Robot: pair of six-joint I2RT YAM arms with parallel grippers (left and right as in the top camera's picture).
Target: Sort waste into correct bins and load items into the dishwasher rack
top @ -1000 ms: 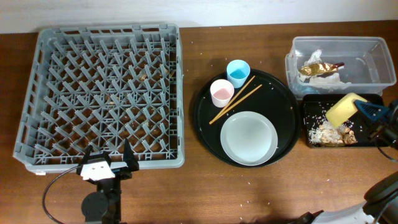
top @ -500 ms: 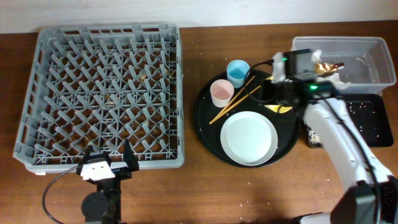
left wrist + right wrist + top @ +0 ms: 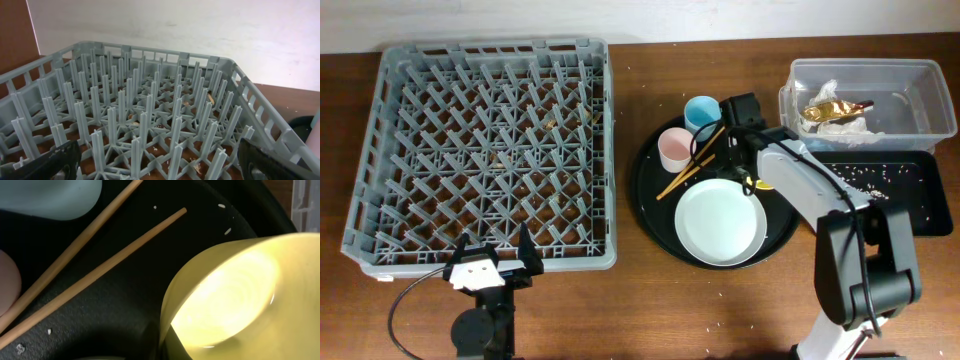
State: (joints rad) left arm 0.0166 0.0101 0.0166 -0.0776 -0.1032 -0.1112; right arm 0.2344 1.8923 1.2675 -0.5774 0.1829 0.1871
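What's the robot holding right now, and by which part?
The right claw holds the bowl, apparently by its rim, though the grip itself is hidden. The left claw is open and empty.

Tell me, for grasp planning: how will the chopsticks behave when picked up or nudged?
The chopsticks look like thin wood, so probably stiff and light. Lying loose on the smooth round black tray, they may roll or skid if nudged. Their ends splay apart, so one pinch might catch only one.
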